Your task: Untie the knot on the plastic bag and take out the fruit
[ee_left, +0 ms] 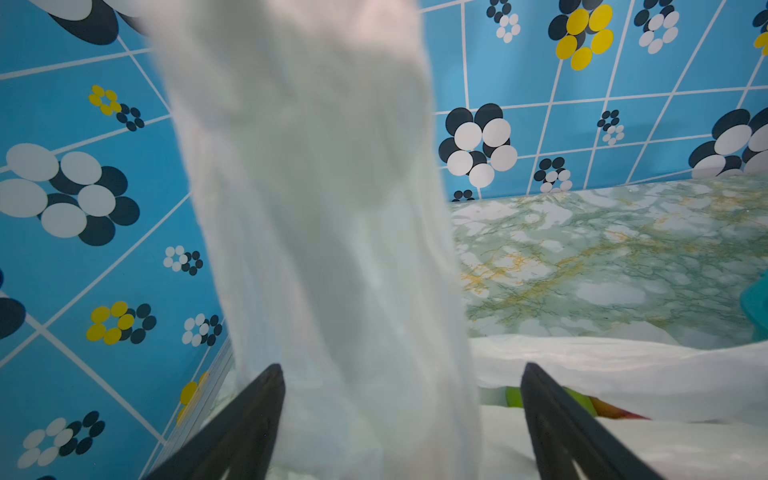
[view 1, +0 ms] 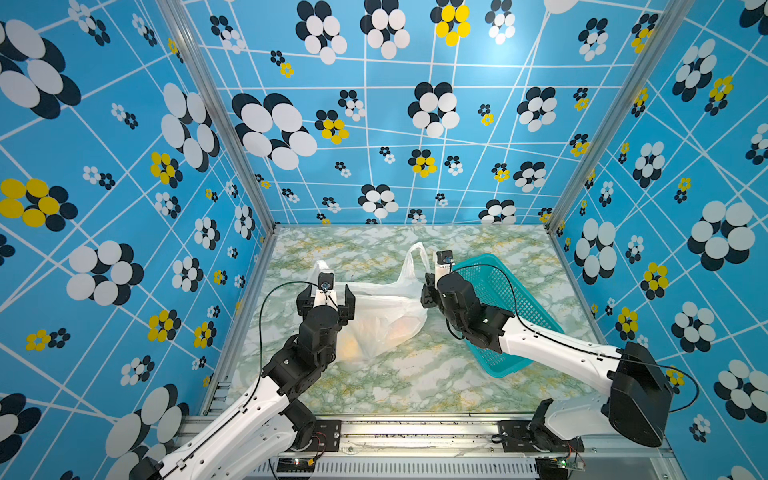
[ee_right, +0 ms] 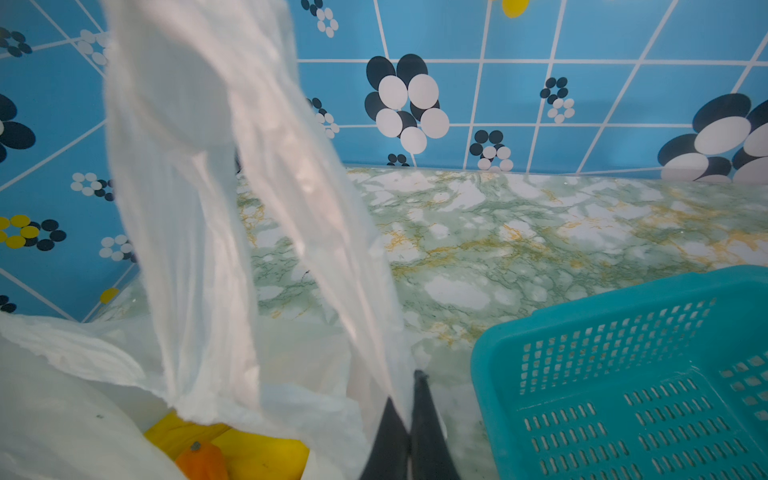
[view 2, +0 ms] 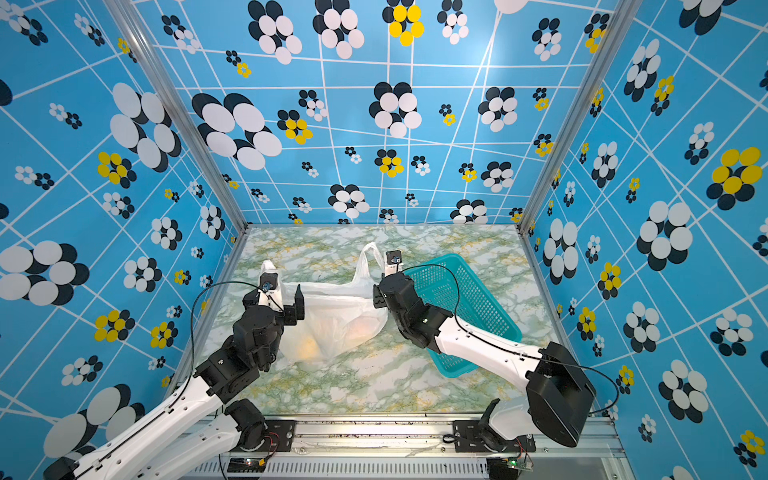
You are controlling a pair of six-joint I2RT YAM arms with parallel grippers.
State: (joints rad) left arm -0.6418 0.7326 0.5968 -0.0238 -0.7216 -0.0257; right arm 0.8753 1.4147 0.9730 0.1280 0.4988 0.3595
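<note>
Since the 2 loop handles of the plastic bag (view 1: 382,320) stand well apart in both top views and no knot shows between them, the untying looks done, and the step in hand is spreading the mouth. The bag lies on the marble surface (view 1: 415,374) between the arms, near the teal basket (view 1: 511,299). The fruit (ee_right: 249,453) is inside it: yellow and orange pieces show at the mouth in the right wrist view.

The right gripper (ee_right: 407,386) has its jaws clenched on the thin strip of the right handle (view 1: 415,255). The left gripper (ee_left: 401,368) has its jaws released and wide, and the left handle (ee_left: 316,208) rises between them without being pinched.

Next, the left jaws probably need to close on that handle so the 2 arms can draw the mouth open. This calls for a gentle pull, since the thin film could slip or tear. Only then can a gripper reach in for the fruit.
</note>
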